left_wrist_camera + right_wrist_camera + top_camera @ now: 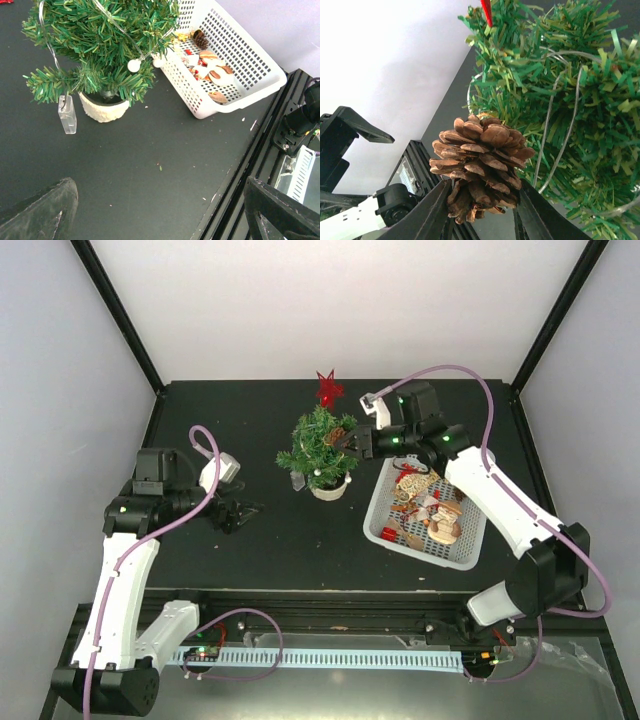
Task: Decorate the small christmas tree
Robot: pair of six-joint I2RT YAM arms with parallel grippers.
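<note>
The small christmas tree (318,445) stands upright in its white pot (328,487) near the middle of the dark worktop (260,550), with a red star (328,388) at its top. A thin wire with white balls (134,65) runs through the branches, and a clear tag (67,115) hangs from a low one. The right hand (485,192) grips a brown pine cone (480,160) between its fingers and holds it against the branches on the tree's right side. Just right of the tree sits a white basket (245,60) with small ornaments (430,510) in it. The left hand (238,512) is left of the tree, well apart from it, spread wide with nothing in it.
</note>
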